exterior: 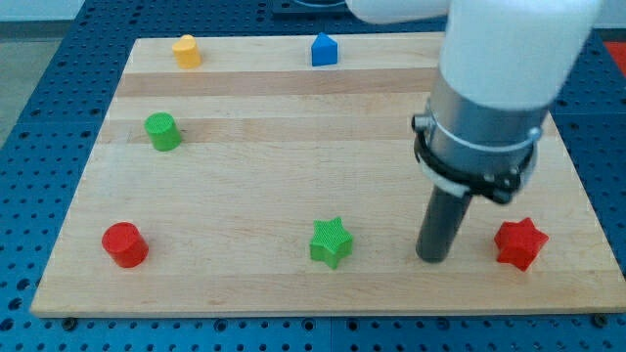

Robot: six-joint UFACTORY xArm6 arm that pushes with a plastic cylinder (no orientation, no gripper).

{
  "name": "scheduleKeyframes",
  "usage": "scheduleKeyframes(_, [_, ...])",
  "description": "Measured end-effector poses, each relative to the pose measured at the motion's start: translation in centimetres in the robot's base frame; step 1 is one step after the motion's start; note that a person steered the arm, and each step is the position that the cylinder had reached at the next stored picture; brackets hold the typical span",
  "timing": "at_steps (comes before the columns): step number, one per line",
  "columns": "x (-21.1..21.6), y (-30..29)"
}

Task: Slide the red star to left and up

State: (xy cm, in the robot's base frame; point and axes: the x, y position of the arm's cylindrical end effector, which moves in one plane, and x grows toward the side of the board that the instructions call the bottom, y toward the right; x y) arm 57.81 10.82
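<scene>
Nearest the camera, along the view's bottom edge of the wooden counter (293,127), sit three blocks: a red cylinder (124,244) at the view's left, a green star (331,242) near the middle, and the red star (519,243) at the view's right. My tip (432,258) rests on the counter between the two stars — closer to the red star, just to its left, with a small gap showing. The arm carries no gripper, only a dark rod under a white and grey housing, and it holds nothing. Farther back, a green cylinder (162,131) stands at the view's left. Along the view's top edge sit a yellow block (187,50) and a blue block (324,49) with a peaked top.
</scene>
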Motion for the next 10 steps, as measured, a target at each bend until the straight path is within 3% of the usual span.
scheduleKeyframes(1, [2.8, 1.9])
scheduleKeyframes(3, [2.1, 10.4])
scheduleKeyframes(7, [-9.0, 8.3])
scheduleKeyframes(10, [-12.1, -0.3])
